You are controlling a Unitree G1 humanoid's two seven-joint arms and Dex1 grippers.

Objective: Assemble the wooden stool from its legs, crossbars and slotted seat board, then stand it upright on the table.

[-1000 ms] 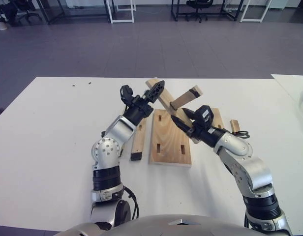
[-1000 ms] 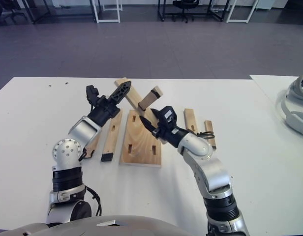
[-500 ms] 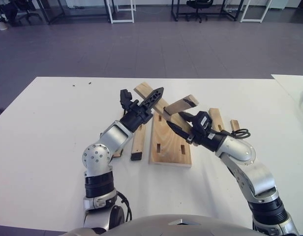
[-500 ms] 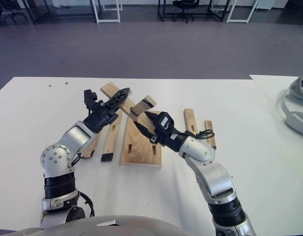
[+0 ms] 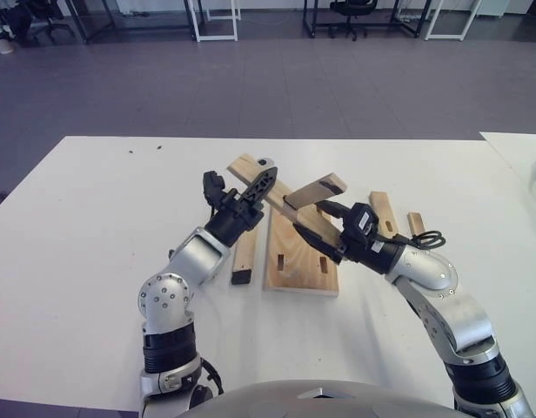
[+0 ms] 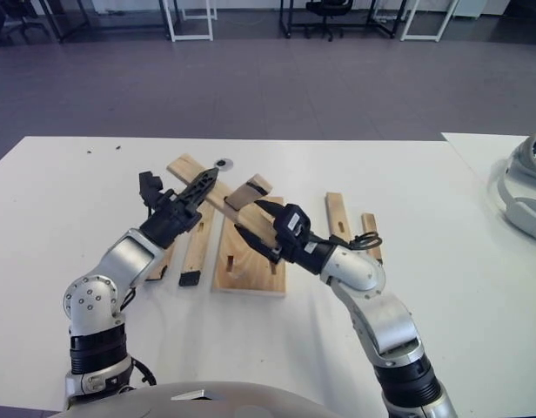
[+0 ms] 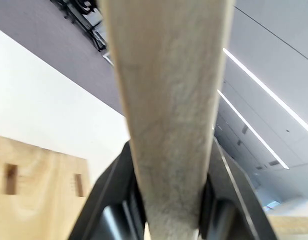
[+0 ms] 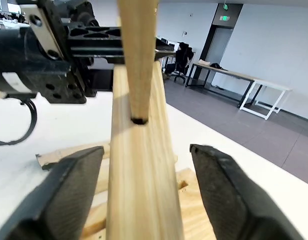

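Observation:
My left gripper [image 5: 261, 181] is shut on the upper part of a long wooden leg [image 5: 304, 222], held slanted above the table. A short crossbar [image 5: 318, 187] sticks out of a slot in that leg, pointing up and to the right. My right gripper [image 5: 327, 244] is at the leg's lower end, open. In the right wrist view its fingers [image 8: 76, 195] straddle the leg [image 8: 144, 200] with small gaps on both sides. The slotted seat board [image 5: 290, 261] lies flat beneath them. The left wrist view has the leg [image 7: 169, 125] clamped close up.
A loose leg with a dark tip [image 5: 244, 252] lies left of the seat board, partly under my left arm. Two shorter wooden pieces [image 5: 381, 209] [image 5: 414, 222] lie to the right. A white object [image 6: 525, 187] sits on a neighbouring table at the far right.
The leg with its crossbar has swung left and lower in my right gripper, and my left has now closed on it. My right gripper has opened, so its fingers now straddle the leg's lower end.

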